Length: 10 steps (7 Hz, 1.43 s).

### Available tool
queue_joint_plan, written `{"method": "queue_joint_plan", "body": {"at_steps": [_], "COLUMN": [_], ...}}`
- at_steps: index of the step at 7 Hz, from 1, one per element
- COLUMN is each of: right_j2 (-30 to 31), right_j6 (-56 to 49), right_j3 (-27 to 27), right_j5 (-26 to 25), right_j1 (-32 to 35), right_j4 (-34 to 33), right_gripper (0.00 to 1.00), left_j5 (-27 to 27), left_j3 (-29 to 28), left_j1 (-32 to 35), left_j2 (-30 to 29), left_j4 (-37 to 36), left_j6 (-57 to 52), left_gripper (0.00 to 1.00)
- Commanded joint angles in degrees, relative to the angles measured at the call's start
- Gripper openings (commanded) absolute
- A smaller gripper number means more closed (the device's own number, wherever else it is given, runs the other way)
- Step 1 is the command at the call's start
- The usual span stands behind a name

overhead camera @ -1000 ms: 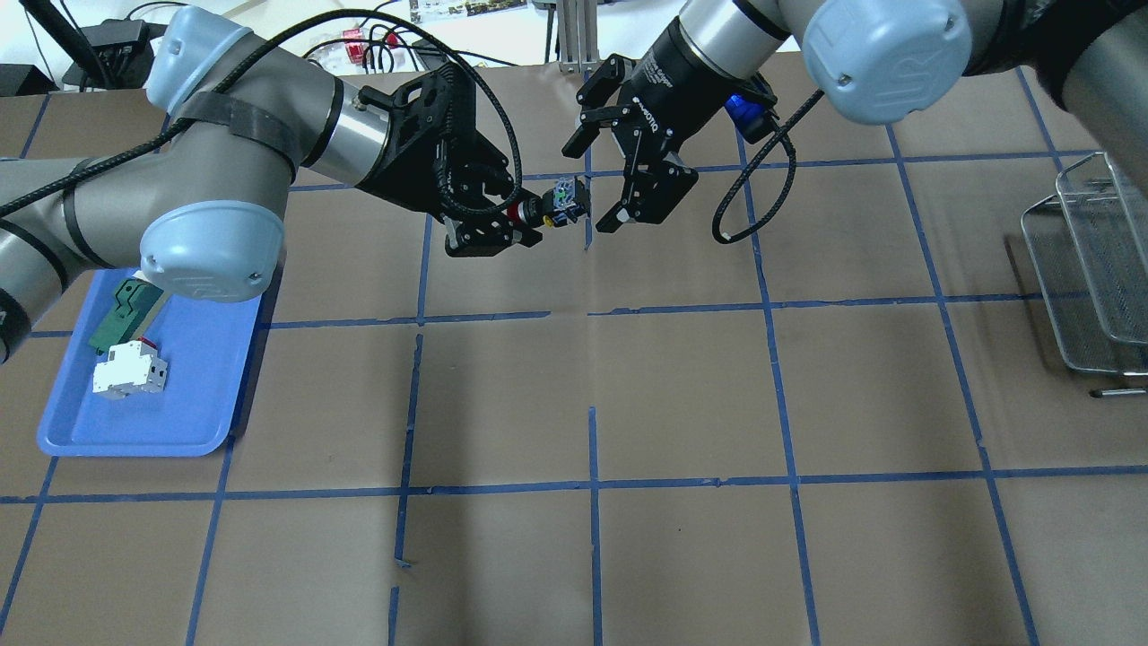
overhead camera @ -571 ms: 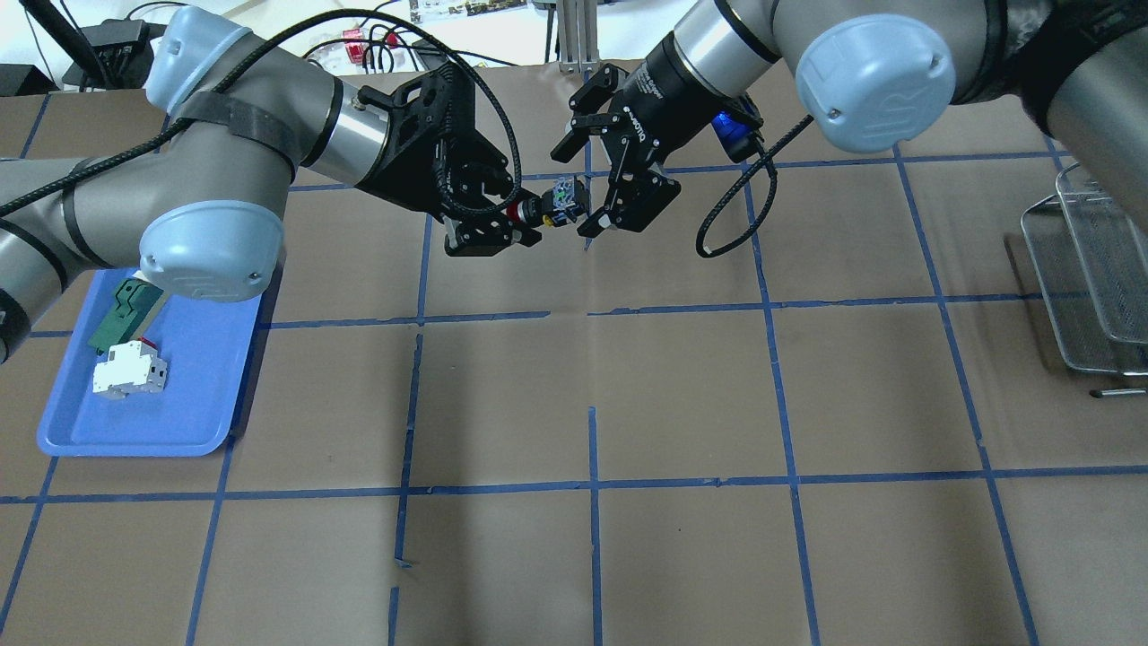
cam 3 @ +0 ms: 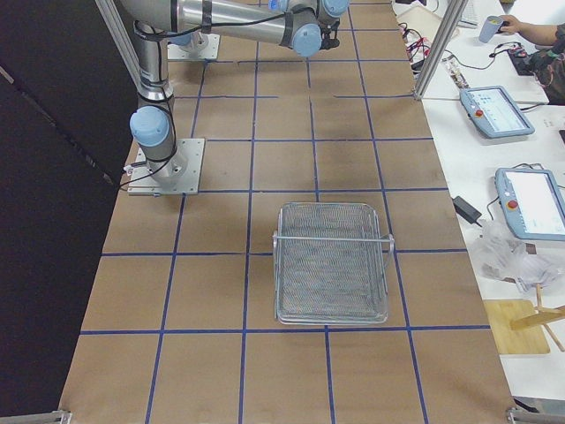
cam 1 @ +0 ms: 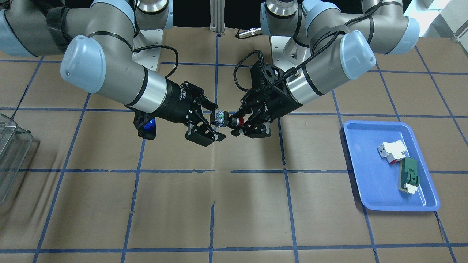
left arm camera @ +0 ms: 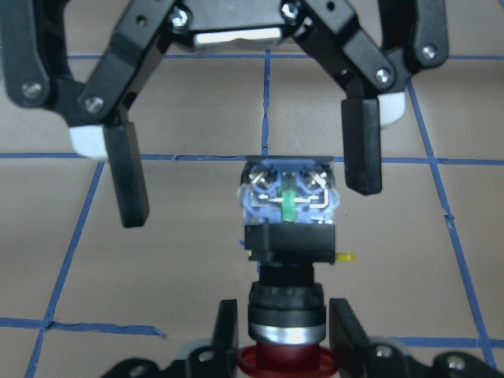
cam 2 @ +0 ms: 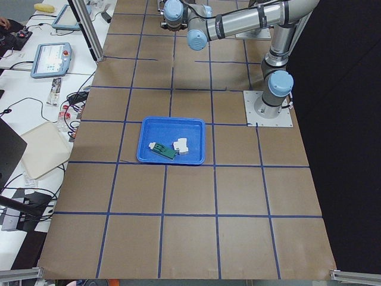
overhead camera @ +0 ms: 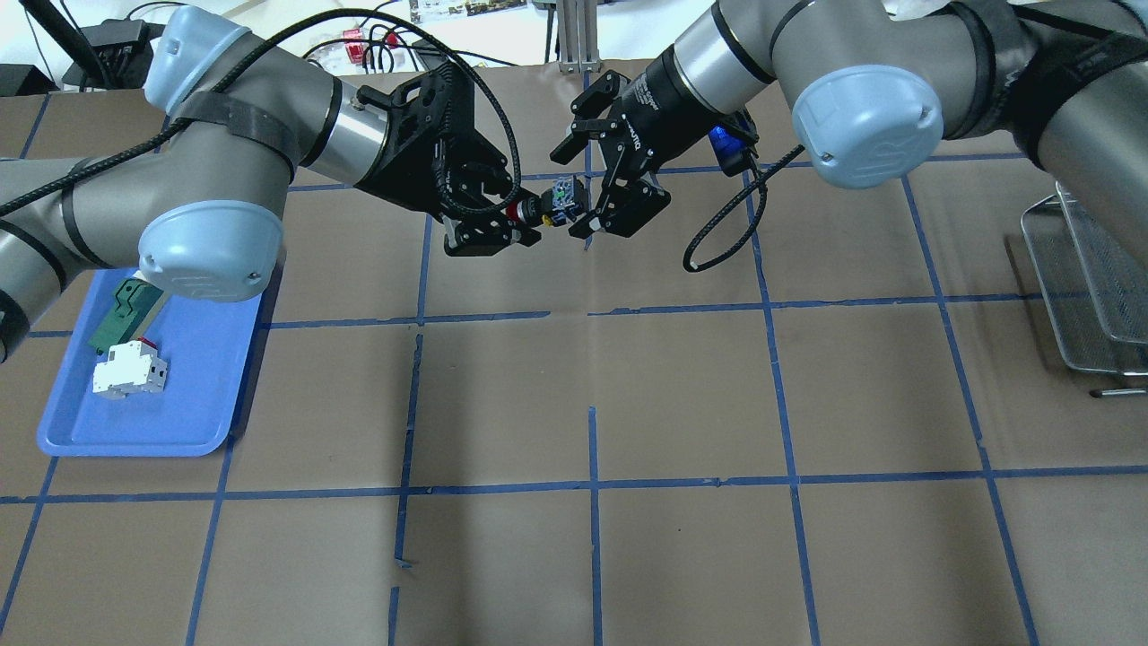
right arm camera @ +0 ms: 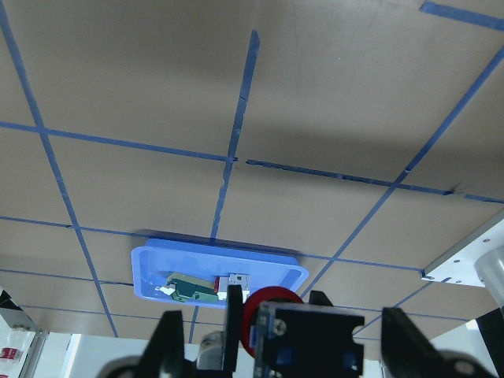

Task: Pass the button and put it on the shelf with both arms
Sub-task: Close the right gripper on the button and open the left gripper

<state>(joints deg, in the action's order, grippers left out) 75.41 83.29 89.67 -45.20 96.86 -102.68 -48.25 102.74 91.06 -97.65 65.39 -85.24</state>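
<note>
Handover setup here: the button point(left arm camera: 287, 236) is held up in the air over the back-middle of the surface point(overhead camera: 682, 395), not resting on anything, and it's clamped at its red-cap end by the left hand point(overhead camera: 523, 215). That end looks chosen on purpose, since the bluish contact block is left sticking out bare toward the other arm, so something is offered to grab. The right hand point(overhead camera: 572, 193) is set nose-to-nose with it, fingers spread wide, one on each side of that block. In the left wrist view a gap can be seen on both sides, much smaller on one, so nothing is pinched there yet. The pass is judged to be lined up but not closed. The block's flat sides should probably be squeezed before anything is let go by the left, or the button gets dropped. The shelf point(overhead camera: 1067, 296) is parked way over at the right arm's edge of the surface, well apart from the handover spot, which is likely why a pass is needed at all. The blue tray point(overhead camera: 179, 422), with the white block point(overhead camera: 130, 372) and the green-and-white block point(overhead camera: 117, 318) in it, is sat on the left arm's side.
</note>
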Motion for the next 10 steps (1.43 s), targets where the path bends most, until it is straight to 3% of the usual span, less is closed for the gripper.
{"method": "queue_joint_plan", "body": {"at_steps": [1,2,4,5,6,7,10], "right_j2": [0.3,0.4,0.5,0.4,0.4,0.4,0.4], "right_j6": [-0.2,-0.3,-2.2,-2.1,-2.3,-2.3,-3.8], "right_j3": [0.2,0.2,0.2,0.2,0.2,0.2,0.2], "right_j5": [2.1,2.0,2.0,3.2,3.4,3.5,3.5], "right_j1": [0.0,0.0,-0.1,-0.2,-0.2,-0.2,-0.6], "right_j4": [-0.2,-0.2,-0.2,-0.1,-0.1,-0.2,-0.1], "right_gripper": [0.48,0.43,0.16,0.08,0.08,0.07,0.00], "left_j5": [0.0,0.1,0.0,0.0,0.3,0.4,0.3], "left_j3": [0.0,0.0,-0.1,-0.3,0.4,2.3,2.2], "left_j1": [0.0,0.0,0.0,0.0,0.1,0.0,0.0], "left_j2": [0.0,0.0,0.0,0.0,-0.4,-0.7,-0.4], "left_j4": [0.0,0.0,0.0,-0.1,-7.2,-11.2,-11.3], "left_j6": [0.1,0.0,0.0,-0.1,0.2,0.2,2.3], "left_gripper": [0.00,0.00,0.00,0.00,0.99,1.00,1.00]}}
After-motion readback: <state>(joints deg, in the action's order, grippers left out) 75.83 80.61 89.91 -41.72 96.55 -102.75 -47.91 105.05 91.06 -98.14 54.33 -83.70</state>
